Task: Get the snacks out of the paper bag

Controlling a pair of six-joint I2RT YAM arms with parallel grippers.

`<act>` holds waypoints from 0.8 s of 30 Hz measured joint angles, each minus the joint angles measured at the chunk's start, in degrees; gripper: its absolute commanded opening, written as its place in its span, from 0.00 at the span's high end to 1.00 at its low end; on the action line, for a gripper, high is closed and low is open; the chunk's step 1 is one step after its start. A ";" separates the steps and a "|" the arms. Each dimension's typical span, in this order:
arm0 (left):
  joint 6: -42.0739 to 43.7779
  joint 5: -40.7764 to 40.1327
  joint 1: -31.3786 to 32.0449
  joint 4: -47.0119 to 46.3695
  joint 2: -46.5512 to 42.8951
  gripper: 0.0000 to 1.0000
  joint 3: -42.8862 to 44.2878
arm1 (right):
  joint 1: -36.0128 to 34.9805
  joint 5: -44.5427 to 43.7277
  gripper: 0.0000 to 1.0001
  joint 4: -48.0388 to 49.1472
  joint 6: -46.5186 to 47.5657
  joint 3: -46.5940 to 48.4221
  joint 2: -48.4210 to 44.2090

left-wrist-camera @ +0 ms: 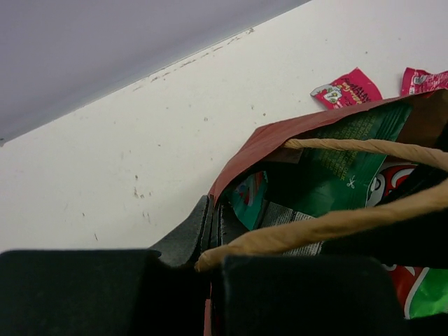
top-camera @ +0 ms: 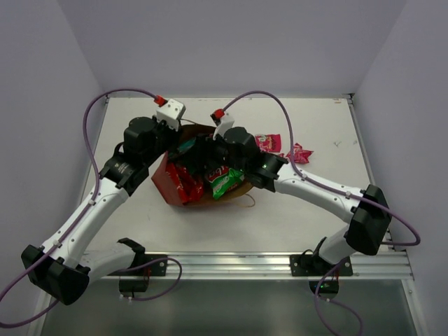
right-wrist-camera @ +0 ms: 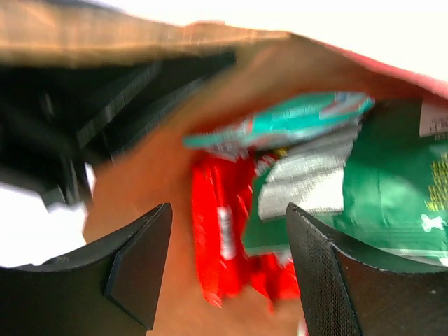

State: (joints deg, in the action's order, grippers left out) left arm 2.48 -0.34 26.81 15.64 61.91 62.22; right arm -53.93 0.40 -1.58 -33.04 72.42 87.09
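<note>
- Flat-bottomed paper bag [top-camera: 166, 183]: red outer wall, brown kraft lining; tan twisted string handles [left-wrist-camera: 364, 145].
- Shiny red foil packet [top-camera: 186, 183]: bright red with a white mark.
- Green-and-white foil packet [top-camera: 225, 182]: green ground, white patch, red logo.
- Teal foil packet [right-wrist-camera: 280, 124]: teal over silver-white.
- Dark green foil packet [right-wrist-camera: 399, 203]: pale yellow print.
- Small pink foil packets [top-camera: 268, 142]: pink with white print.
- White worktop [left-wrist-camera: 140, 140]: sparse dark specks.
- Right gripper's fingers [right-wrist-camera: 140, 266]: black, one pad finely meshed.
- Thin arm cables [top-camera: 129, 89]: purple.
</note>
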 measured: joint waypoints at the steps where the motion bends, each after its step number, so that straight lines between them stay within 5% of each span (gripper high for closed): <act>1: -0.50 -0.20 0.00 0.00 0.00 1.00 0.00 | -0.02 -1.05 0.31 0.02 -2.16 1.01 0.66; 24: -2.49 -2.56 0.00 1.33 -0.31 1.00 0.00 | 1.07 -9.77 0.28 -4.74 -31.01 9.60 14.47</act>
State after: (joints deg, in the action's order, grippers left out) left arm -0.01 -2.90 26.81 16.97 61.60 62.22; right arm -52.86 -9.37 -6.33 -64.05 82.02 101.56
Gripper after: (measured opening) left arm 0.031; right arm 0.708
